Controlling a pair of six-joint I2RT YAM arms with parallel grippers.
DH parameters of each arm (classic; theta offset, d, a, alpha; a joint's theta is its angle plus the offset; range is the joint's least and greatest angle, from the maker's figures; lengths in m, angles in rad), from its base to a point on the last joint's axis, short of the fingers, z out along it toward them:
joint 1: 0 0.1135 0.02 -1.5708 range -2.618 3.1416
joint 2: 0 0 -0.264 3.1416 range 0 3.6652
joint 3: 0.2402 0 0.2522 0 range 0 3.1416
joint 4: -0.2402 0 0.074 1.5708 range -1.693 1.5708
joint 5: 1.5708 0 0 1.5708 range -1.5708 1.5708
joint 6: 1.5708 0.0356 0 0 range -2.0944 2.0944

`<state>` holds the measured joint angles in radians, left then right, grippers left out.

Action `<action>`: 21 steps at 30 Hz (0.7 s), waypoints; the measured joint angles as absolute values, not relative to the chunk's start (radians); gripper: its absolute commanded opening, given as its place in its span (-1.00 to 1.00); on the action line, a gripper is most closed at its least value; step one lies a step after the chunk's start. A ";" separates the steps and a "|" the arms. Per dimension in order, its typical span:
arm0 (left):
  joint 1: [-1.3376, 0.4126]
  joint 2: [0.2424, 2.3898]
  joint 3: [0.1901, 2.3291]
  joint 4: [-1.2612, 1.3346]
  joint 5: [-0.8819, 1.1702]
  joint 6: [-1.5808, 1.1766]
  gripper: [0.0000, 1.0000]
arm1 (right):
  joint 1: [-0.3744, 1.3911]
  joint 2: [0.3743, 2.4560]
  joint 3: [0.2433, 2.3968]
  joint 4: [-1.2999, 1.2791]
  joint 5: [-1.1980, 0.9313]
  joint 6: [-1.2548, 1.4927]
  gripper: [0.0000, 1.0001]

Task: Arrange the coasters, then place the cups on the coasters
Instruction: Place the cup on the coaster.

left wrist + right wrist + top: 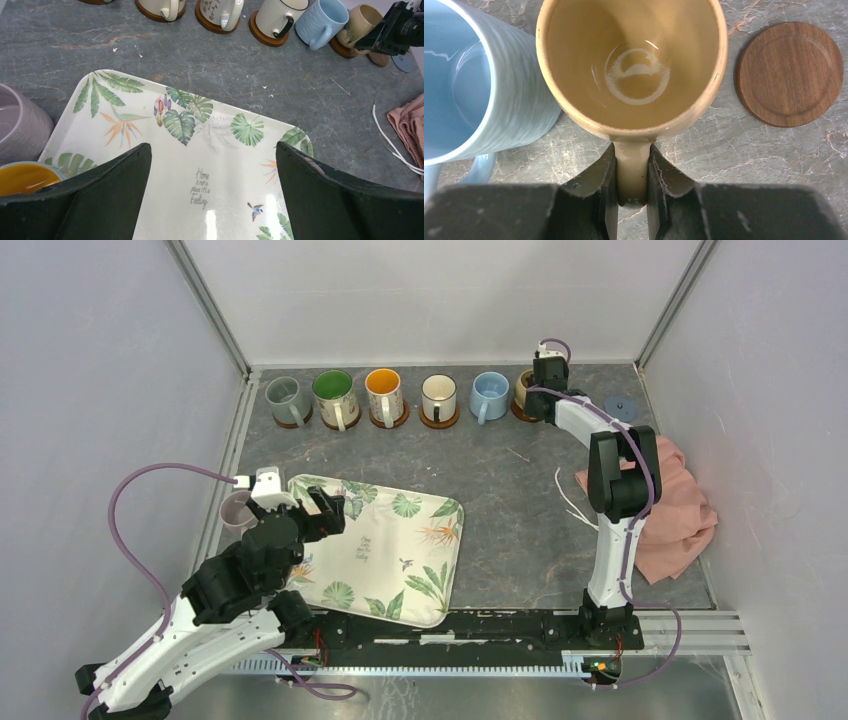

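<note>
Right fingers (pixel 607 187): closed on the handle of the tan cup (pixel 631 65), one finger on each side, the cup's mouth just beyond the tips.
Tan cup: right end of the far row, just beside the light blue cup (pixel 469 85); a bare brown coaster (pixel 790 74) lies near its other side on the desk (pixel 724 150).
Left fingers (pixel 132 167): spread wide, holding nothing, over the tray (pixel 220 130).
Pink cup (pixel 20 125): left of the tray, outside the left finger; orange-inside cup (pixel 25 177) just nearer.
Writing: tray reads "Home is not a place it's a Feeling".
</note>
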<state>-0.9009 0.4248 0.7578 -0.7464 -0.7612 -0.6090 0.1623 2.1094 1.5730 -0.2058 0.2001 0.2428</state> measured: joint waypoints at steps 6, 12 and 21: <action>-0.901 0.426 0.758 -0.746 -0.761 -0.609 0.99 | 0.162 2.109 1.573 -0.208 0.198 0.247 -0.96; -0.901 0.426 0.758 -0.747 -0.761 -0.609 0.99 | 0.161 2.109 1.573 -0.208 0.199 0.250 -0.86; -0.901 0.426 0.758 -0.746 -0.761 -0.609 0.99 | 0.161 2.109 1.573 -0.208 0.199 0.252 -0.68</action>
<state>-0.9009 0.4255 0.7578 -0.7464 -0.7609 -0.6090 0.1612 2.1094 1.5730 -0.2081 0.1993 0.2523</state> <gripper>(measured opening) 0.994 0.259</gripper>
